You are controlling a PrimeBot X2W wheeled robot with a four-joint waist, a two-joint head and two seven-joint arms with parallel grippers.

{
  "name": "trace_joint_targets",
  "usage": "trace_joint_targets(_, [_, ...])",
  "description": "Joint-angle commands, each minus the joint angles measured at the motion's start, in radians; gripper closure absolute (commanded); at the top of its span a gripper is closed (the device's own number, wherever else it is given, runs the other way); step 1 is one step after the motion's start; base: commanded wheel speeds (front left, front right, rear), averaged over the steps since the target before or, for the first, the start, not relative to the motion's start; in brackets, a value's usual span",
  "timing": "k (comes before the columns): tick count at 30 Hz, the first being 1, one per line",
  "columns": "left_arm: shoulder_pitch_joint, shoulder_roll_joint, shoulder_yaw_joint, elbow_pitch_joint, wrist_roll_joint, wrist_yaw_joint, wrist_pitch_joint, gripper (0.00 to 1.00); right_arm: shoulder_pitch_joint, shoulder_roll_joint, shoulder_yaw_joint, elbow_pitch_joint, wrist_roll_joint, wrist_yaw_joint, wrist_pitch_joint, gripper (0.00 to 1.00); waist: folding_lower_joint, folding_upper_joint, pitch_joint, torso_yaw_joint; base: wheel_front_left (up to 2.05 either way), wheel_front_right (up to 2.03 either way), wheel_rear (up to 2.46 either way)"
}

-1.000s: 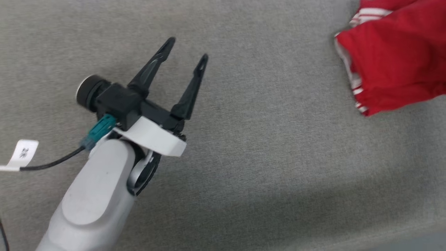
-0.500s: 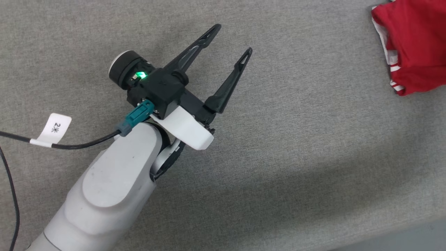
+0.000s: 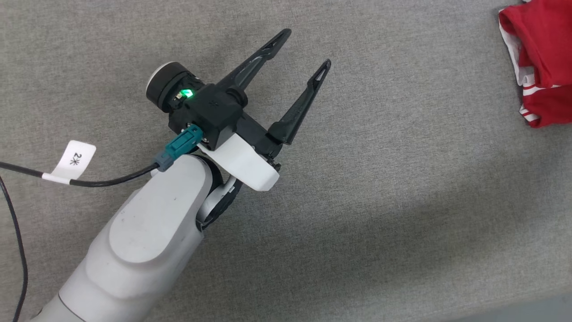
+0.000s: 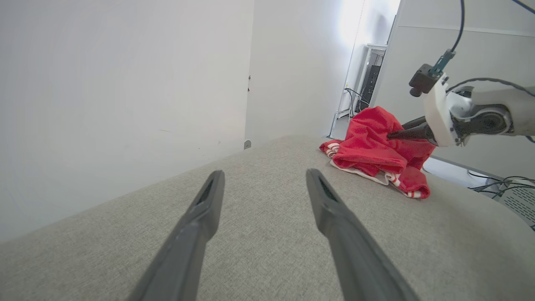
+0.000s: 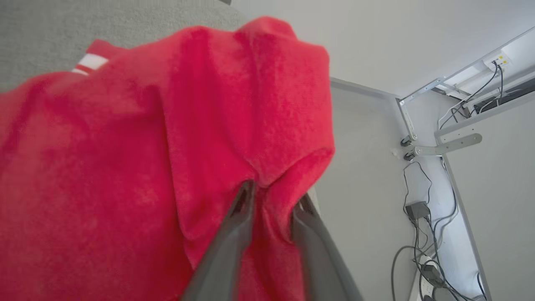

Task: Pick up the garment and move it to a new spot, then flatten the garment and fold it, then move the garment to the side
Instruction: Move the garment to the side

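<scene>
The garment (image 4: 368,146) is recorded bunched at the grey worktop's (image 3: 402,201) far right, a fold lodged between the right gripper's (image 5: 276,191) narrowly parted fingers (grip undeterminable), presumably for repositioning; the left gripper (image 3: 307,47) is held wide, empty, clear.

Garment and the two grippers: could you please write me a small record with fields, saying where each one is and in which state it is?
garment: red with white striped trim, bunched in a heap, not flattened
support: grey fabric surface
left gripper: open, empty, over a bare part of the surface, well apart from the garment
right gripper: opening on a raised fold of the garment, red fabric between its fingers
task stage: garment being released by one arm, not yet folded
</scene>
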Motion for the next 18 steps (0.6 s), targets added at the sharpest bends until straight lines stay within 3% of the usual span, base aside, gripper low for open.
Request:
trace_joint_targets(1, [0.001, 0.002, 0.006, -0.002, -0.004, -0.003, -0.005, 0.0, -0.023, -0.003, -0.003, 0.022, -0.004, -0.001, -0.02, 0.0, 0.0, 0.0, -0.004, 0.003, 0.0, 0.0, 0.0])
trace_joint_targets(18, [0.092, 0.032, 0.086, -0.005, -0.021, -0.003, -0.005, 0.0, -0.058, 0.028, 0.024, 0.063, 0.045, -0.001, -0.166, 0.0, 0.0, 0.0, -0.083, 0.008, 0.0, 0.0, 0.0])
